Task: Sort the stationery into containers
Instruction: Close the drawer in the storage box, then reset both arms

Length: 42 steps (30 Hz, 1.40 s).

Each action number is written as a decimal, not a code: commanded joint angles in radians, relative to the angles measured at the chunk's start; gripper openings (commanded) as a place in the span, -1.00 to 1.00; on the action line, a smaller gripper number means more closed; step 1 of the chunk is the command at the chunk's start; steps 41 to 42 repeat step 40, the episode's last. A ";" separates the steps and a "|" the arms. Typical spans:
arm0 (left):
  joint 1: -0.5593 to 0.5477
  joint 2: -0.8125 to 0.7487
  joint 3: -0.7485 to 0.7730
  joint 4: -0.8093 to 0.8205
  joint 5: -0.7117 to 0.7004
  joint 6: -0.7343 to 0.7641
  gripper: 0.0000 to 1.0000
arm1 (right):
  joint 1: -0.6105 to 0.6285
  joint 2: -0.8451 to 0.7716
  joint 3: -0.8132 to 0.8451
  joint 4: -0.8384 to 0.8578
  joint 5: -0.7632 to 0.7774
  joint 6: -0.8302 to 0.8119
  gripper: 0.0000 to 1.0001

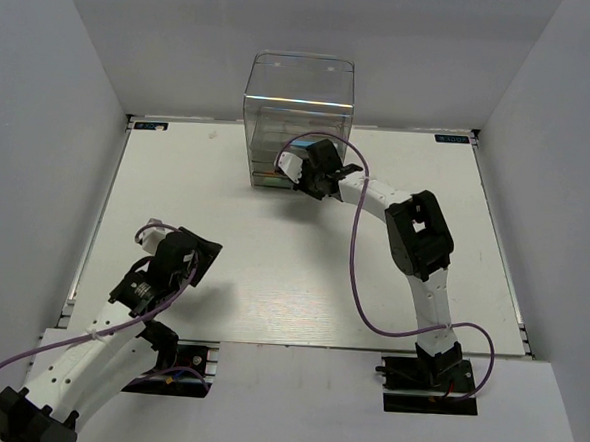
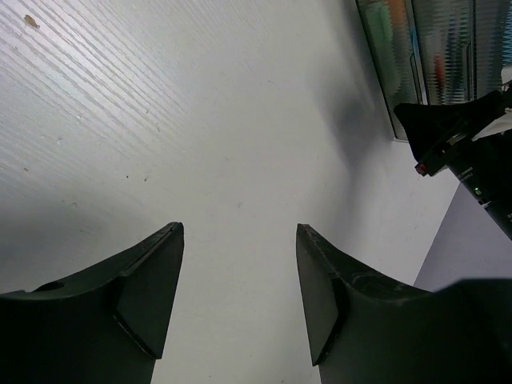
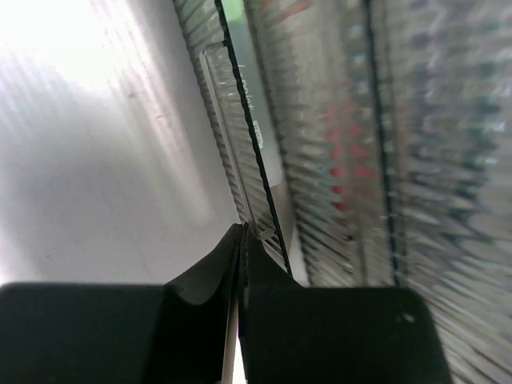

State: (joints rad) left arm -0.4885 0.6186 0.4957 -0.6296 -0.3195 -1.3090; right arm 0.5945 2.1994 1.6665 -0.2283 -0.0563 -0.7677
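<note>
The container, a tall clear box of stacked drawers (image 1: 298, 101), stands at the back middle of the table. It also shows in the left wrist view (image 2: 416, 56) and, close up, in the right wrist view (image 3: 336, 144). Stationery shows as blurred red (image 3: 340, 172), green and orange (image 2: 394, 20) shapes behind the ribbed drawer fronts, and more clearly as a pale pen with a green end and printed lettering. My right gripper (image 3: 242, 234) is shut, its tips against the clear front edge of a low drawer (image 3: 240, 136); I cannot tell whether it pinches that edge. It sits at the box's lower front (image 1: 303, 179). My left gripper (image 2: 240, 232) is open and empty above bare table (image 1: 201, 253).
The white table (image 1: 272, 270) is walled by grey panels on the left, back and right. The right arm (image 1: 419, 239) reaches from the near right to the box, with a purple cable looping over the table. The right gripper shows as a dark shape (image 2: 456, 136).
</note>
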 commanded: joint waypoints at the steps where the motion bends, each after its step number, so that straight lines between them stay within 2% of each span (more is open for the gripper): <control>1: -0.004 0.001 -0.003 -0.019 -0.023 -0.007 0.36 | -0.001 0.002 0.018 0.101 0.052 0.024 -1.00; 3: -0.004 0.010 -0.003 -0.019 -0.023 -0.007 0.36 | 0.001 0.002 0.010 0.119 0.096 0.024 -1.00; 11: -0.004 0.010 -0.003 -0.019 -0.023 -0.007 0.39 | -0.001 -0.017 -0.024 0.139 0.115 0.022 -1.00; 14: -0.004 0.010 -0.003 -0.019 -0.023 -0.007 0.48 | -0.001 -0.049 -0.036 0.107 0.067 0.024 -1.00; 18: -0.004 -0.008 0.006 0.002 -0.013 0.016 0.50 | -0.004 -0.173 -0.135 -0.006 -0.166 0.005 -0.96; 19: -0.004 -0.008 -0.005 0.023 -0.003 0.027 0.50 | -0.007 -0.193 -0.170 -0.015 -0.195 0.002 -0.87; 20: -0.004 -0.017 -0.005 0.033 -0.003 0.040 0.57 | -0.007 -0.269 -0.195 -0.025 -0.267 0.007 -0.66; 23: -0.004 -0.028 -0.005 0.076 0.019 0.082 0.59 | -0.010 -0.390 -0.280 -0.028 -0.368 0.076 -0.13; 24: -0.004 -0.028 -0.005 0.091 0.042 0.097 0.59 | -0.013 -0.412 -0.290 -0.026 -0.372 0.109 0.17; 25: -0.004 -0.028 -0.005 0.109 0.052 0.115 0.92 | -0.013 -0.453 -0.321 -0.026 -0.373 0.149 0.40; 26: -0.004 -0.028 -0.005 0.137 0.053 0.141 0.93 | -0.015 -0.470 -0.326 -0.025 -0.384 0.169 0.80; 31: -0.013 -0.017 0.052 0.162 0.073 0.238 0.98 | -0.024 -0.618 -0.373 -0.006 -0.366 0.332 0.81; 35: -0.013 -0.017 0.072 0.162 0.073 0.303 0.98 | -0.025 -0.694 -0.438 0.053 -0.284 0.450 0.81; 42: -0.013 -0.046 0.050 0.225 0.106 0.375 0.98 | -0.030 -0.750 -0.500 0.110 -0.217 0.469 0.81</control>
